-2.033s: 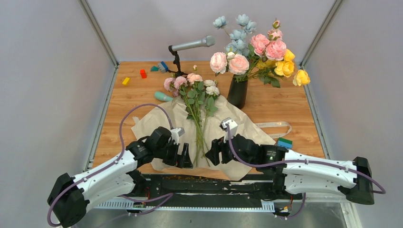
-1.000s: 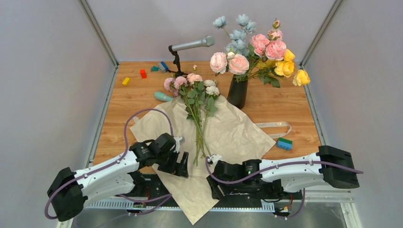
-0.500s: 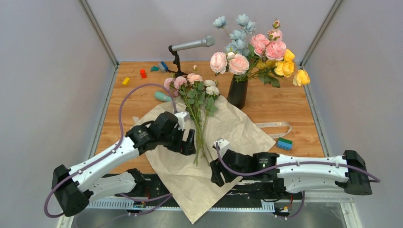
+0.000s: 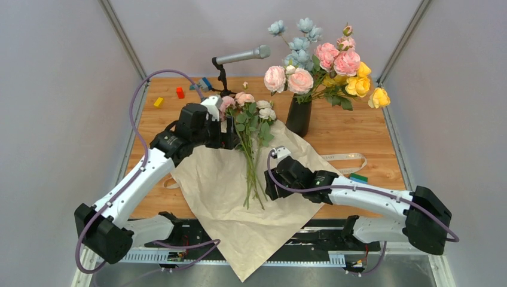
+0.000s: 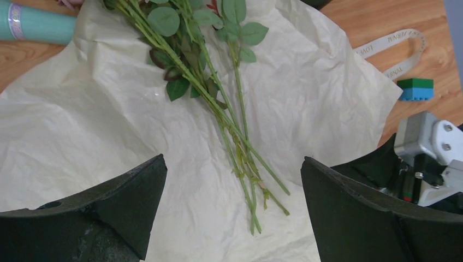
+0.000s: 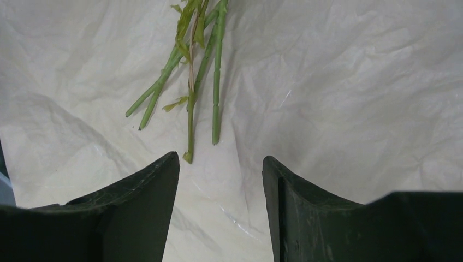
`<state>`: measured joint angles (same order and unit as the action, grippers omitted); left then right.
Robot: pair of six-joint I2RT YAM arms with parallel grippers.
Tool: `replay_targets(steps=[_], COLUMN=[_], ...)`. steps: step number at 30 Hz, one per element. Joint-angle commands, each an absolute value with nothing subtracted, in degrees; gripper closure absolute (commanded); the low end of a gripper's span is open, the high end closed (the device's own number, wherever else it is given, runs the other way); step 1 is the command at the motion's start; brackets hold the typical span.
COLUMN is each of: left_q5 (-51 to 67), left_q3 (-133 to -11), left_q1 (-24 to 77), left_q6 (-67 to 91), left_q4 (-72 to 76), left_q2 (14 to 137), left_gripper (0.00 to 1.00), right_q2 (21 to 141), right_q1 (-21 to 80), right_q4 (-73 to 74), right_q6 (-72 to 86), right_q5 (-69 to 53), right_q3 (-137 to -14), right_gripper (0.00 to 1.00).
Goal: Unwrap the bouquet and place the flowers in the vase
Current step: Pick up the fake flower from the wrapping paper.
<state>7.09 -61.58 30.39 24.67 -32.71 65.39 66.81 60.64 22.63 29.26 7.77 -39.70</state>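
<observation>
Your left arm had swung, over the last second or so, from the near left part of the wrapping paper point(image 4: 221, 197) to its far edge, and your right arm had reached forward onto the paper's right half.

Nearest to you, one corner of the opened paper hung over the table's front edge. On the sheet's right half, the right gripper point(image 4: 269, 185) hovered low with its jaws part open and nothing between them; its wrist view showed the right gripper point(image 6: 219, 164) just short of the cut stem ends, not touching them. The flowers point(image 4: 248, 137) lay loose along the middle of the paper, stems towards you, with their pink and cream heads past its far edge.

At that far edge, left of the stems, the left gripper point(image 4: 229, 133) stood spread as wide as it goes, holding nothing. From its wrist view, the left gripper point(image 5: 232, 180) looked back down over the stems. A cream ribbon point(image 4: 344, 158) and a blue and green block point(image 4: 357, 179) lay off the paper's right edge.

Just beyond the paper's far right corner stood the dark vase point(image 4: 298, 116), upright, already filled with large pink, blue and yellow blooms. A microphone point(image 4: 242, 57) on a stand rose beyond the paper's far edge.
</observation>
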Motion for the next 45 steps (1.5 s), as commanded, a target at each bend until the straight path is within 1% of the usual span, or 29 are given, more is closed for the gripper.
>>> replay_targets(steps=[1, 4, 8, 12, 16, 17, 20, 26, 30, 37, 39, 43, 45], left_q5=[6.7, 3.7, -1.3, -0.5, 3.8, 4.2, 3.2, 1.6, 1.9, 1.9, 1.9, 1.9, 1.7], left_q3=[-66.9, -67.2, -60.9, -60.0, -60.1, -60.2, -60.2, -59.7, -59.8, -59.7, -59.6, -59.7, -59.7], left_q1=[28.8, 28.3, 28.0, 27.4, 27.3, 27.3, 27.3, 27.3, 27.3, 27.3, 27.3, 27.3, 27.3], left_q6=[20.9, 18.5, 16.8, 16.7, 17.9, 17.9, 17.5, 17.1, 16.9, 16.7, 16.8, 16.6, 16.5], left_q4=[-29.6, -29.8, -24.8, -25.8, -25.0, -24.9, -25.2, -25.2, -25.2, -25.3, -25.2, -25.2, -25.3], left_q2=[68.7, 69.3, 67.3, 68.4, 69.1, 69.3, 69.1, 68.0, 68.4, 68.5, 68.5, 68.6, 68.4], left_gripper=[0.0, 0.0, 0.0, 0.0, 0.0, 0.0, 0.0, 0.0, 0.0, 0.0, 0.0, 0.0, 0.0], right_q2=[71.8, 76.6, 81.6, 85.3, 88.5, 89.7, 91.8, 94.6, 96.0, 97.6, 97.6, 97.3, 96.6], right_q1=[57.3, 56.2, 56.2, 56.1, 56.1, 56.0, 56.0, 56.0, 56.0, 56.0, 56.1, 56.0, 56.0], right_q4=[13.0, 12.7, 13.1, 13.1, 13.1, 13.1, 13.1, 13.3, 13.5, 13.8, 14.0, 15.2, 15.3], right_q6=[24.3, 22.8, 21.4, 20.6, 19.8, 19.6, 19.3, 19.4, 19.5, 19.8, 19.8, 20.0, 20.0], right_q5=[3.1, 2.0, 0.9, 0.9, 2.5, 2.9, 3.3, 4.9, 5.1, 5.4, 5.7, 6.0, 6.1], right_q3=[-41.8, -44.3, -47.7, -49.9, -51.5, -52.1, -53.3, -54.9, -55.4, -56.3, -56.4, -57.0, -57.0], right_gripper=[0.43, 0.46, 0.48, 0.48, 0.52, 0.54, 0.6, 0.66, 0.67, 0.78, 0.83, 1.0, 1.0])
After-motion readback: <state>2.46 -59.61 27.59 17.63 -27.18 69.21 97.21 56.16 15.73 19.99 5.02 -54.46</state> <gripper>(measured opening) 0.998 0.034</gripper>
